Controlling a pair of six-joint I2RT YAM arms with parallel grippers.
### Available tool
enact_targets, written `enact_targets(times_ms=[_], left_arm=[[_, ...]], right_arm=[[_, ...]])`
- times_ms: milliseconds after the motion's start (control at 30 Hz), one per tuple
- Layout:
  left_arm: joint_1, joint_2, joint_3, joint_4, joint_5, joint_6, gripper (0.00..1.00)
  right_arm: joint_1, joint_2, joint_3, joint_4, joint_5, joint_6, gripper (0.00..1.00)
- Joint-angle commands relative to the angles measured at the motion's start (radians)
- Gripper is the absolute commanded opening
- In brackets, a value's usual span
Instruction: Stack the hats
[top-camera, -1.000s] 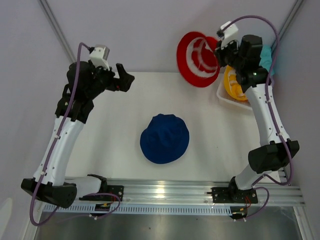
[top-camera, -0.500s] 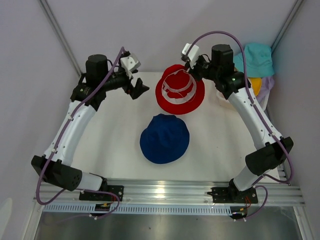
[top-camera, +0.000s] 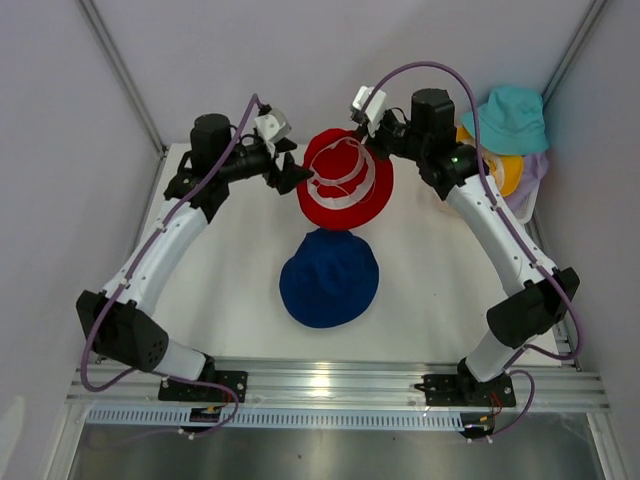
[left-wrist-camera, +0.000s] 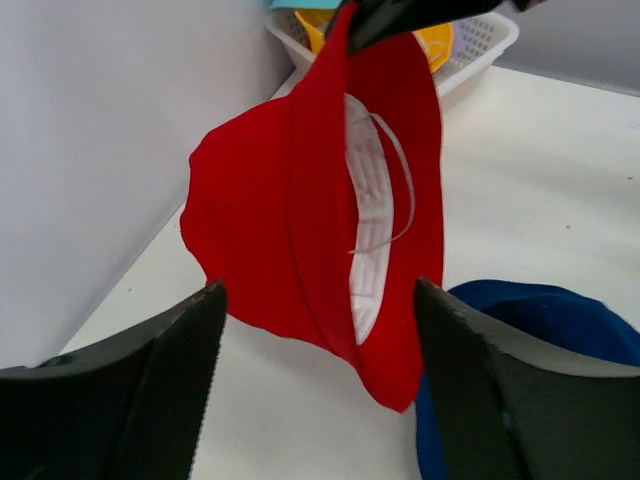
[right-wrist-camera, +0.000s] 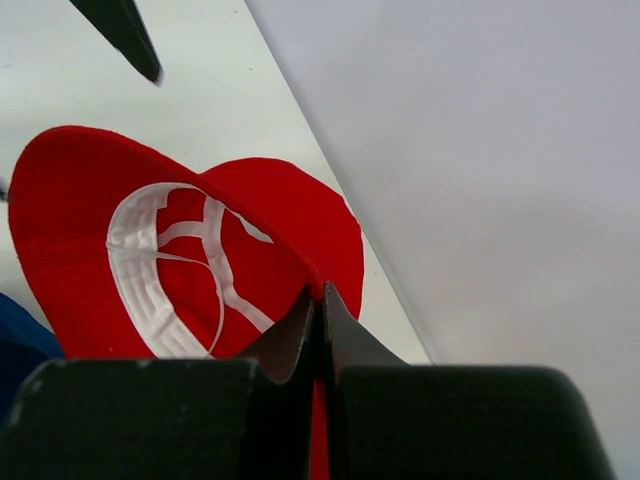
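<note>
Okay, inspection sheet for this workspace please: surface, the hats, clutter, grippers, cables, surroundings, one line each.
Surface: white table, with one hat lying on it.
Job's things: red hat held in the air above the table, white lining showing; navy hat on the table, crown up; teal hat, yellow hat and lavender hat piled at the far right corner; no orange one told apart.
Clutter: white lattice basket holding the yellow hat.
Grippers: right gripper shut on the red hat's brim; left gripper open, facing the red hat.
Cables: purple cables looping along both arms, clear of the hats.
Surroundings: pale walls; metal rail at the near edge.
</note>
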Motion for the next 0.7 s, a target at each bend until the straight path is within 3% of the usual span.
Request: enact_targets(times_ms=[0,100,233,267,333,367,400,667], left_arm=[[-0.008,0.061,0.043,0.076,-0.055,-0.043,0.76],[-0.008,0.081,0.034,0.100,-0.088,-0.072,0.58],[-0.008,0.089,-0.006,0.129,-0.172,-0.078,0.47],[-0.008,0.089,-0.018,0.152,-0.194,-0.086,0.34],[-0.005,0.076,-0.034,0.175,-0.234,-0.110,0.22],[0.000,0.069,-0.051,0.195,-0.230,-0.116,0.09],[0.002,0.058,-0.057,0.201,-0.220,-0.125,0.03],[0.005,-0.152,-0.210,0.183,0.016,0.034,0.01]], right_arm=[[0.030,-0.016,0.010,0.075,-0.022,0.024,0.00],[0.047,-0.045,-0.025,0.101,-0.014,0.037,0.00],[0.062,-0.089,-0.075,0.139,-0.026,0.063,0.00],[0.067,-0.099,-0.097,0.144,-0.023,0.067,0.00],[0.081,-0.128,-0.125,0.149,0.004,0.073,0.00],[0.088,-0.137,-0.141,0.150,0.020,0.075,0.00],[0.093,-0.149,-0.176,0.153,0.029,0.075,0.00],[0.131,-0.290,-0.325,0.193,0.083,0.147,0.00]])
